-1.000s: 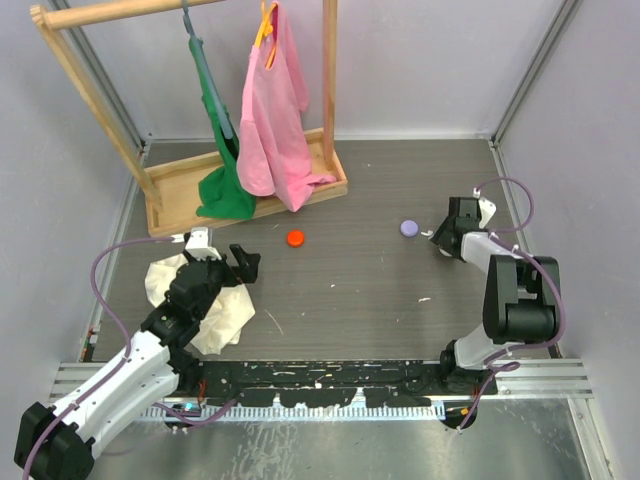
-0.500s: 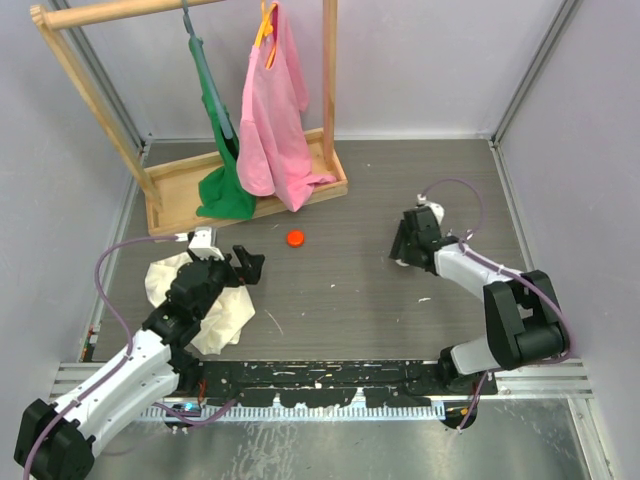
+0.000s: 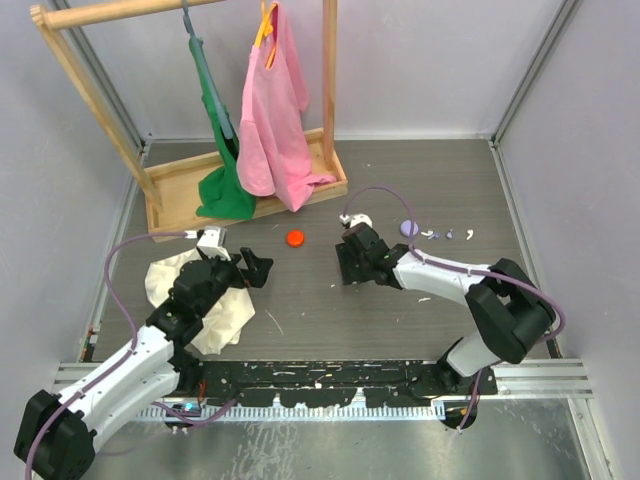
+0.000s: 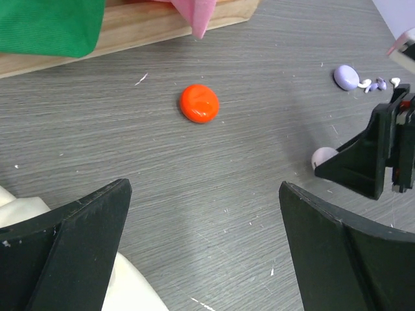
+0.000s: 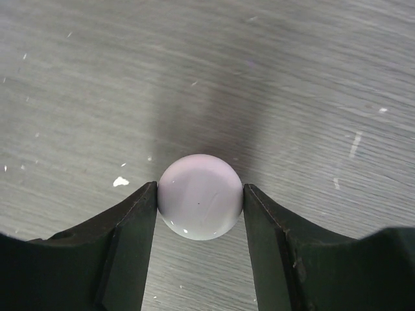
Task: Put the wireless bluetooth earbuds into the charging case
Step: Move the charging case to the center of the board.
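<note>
1. Swung right tool (image 3: 345,270) leftward across the tabletop (image 3: 300,295), clamped on pale-lavender case half (image 5: 200,196).
2. Leaves other case half (image 3: 409,228) beside earbuds (image 4: 365,83).
3. Holds left tool (image 4: 204,194) gaping, empty.
4. Likely light, rigid, slick; best pinched across widest girth.

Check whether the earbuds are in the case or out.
Out. White and lavender earbuds lie loose on the table beside a lavender puck; the right gripper grips another pale round piece.
</note>
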